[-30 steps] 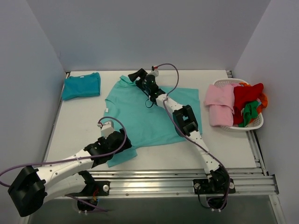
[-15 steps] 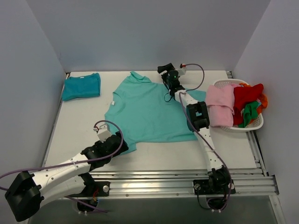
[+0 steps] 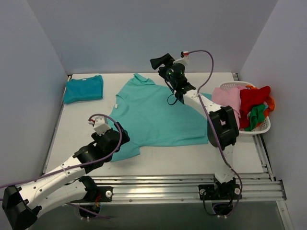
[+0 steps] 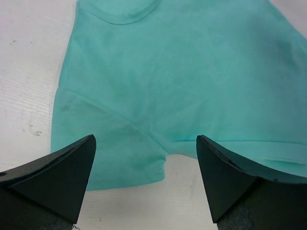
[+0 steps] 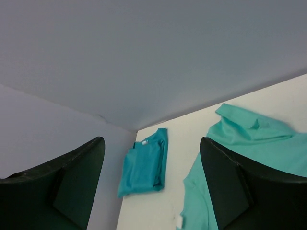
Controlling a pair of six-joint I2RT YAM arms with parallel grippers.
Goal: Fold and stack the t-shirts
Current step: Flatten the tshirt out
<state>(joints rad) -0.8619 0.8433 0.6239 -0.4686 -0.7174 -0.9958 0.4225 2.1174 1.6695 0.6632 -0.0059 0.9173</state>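
A: Left pincer (image 4: 145,146) hangs released, jaws wide, nothing between them. Directly below its tips lies the near sleeve of the light turquoise t-shirt (image 4: 168,72). The body of the shirt runs away ahead of the jaws, spread flat on the table (image 3: 72,124).

B: Right pincer (image 3: 160,61)?

A: Raised clear of the cloth, tilted toward the back wall. Jaws apart and empty in its own wrist view. The turquoise shirt's collar end sits below it, off its right finger. The teal-blue t-shirt (image 5: 144,163), already folded, lies below and between its jaws in that view, well apart from the spread shirt.

B: So one shirt done, the second laid out and not yet folded. Risks?

A: Observer's judgement: three.
- The sleeve under the left pincer shows a crease line and a doubled edge. A closing bite there may catch one layer only, and the fold would come out crooked.
- The right pincer is high and off the cloth. If the left pulls alone, the soft shirt will likely drag and bunch instead of folding.
- The shirt lies skewed, its far side close to the basket (image 3: 261,128) of other garments. A wide sweep by the right pincer could snag the pink garment (image 3: 225,108) hanging over the rim.

B: Noted.
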